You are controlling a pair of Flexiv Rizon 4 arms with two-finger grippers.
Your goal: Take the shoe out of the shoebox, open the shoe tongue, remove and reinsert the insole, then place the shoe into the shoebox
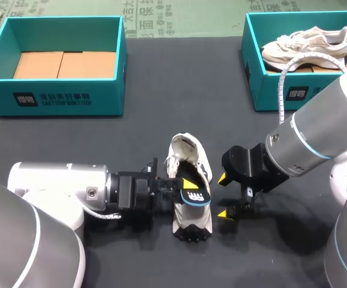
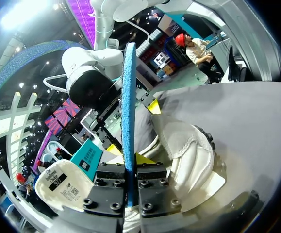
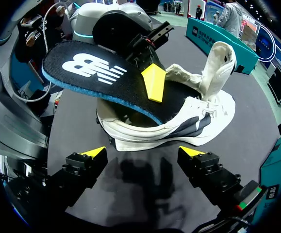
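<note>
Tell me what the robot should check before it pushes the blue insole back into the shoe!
1. Insole pinched in the left gripper: ok.
2. Tongue of the shoe pulled open: ok.
3. Right gripper steadying the shoe: not ok, it is open beside the shoe and touches nothing.
4. Insole lined up with the shoe's opening: cannot tell.
5. Room in the empty shoebox: ok.

The table (image 1: 161,129) has a dark, matte black top. It lies flat and smooth. Light from overhead leaves soft shadows on it.
</note>
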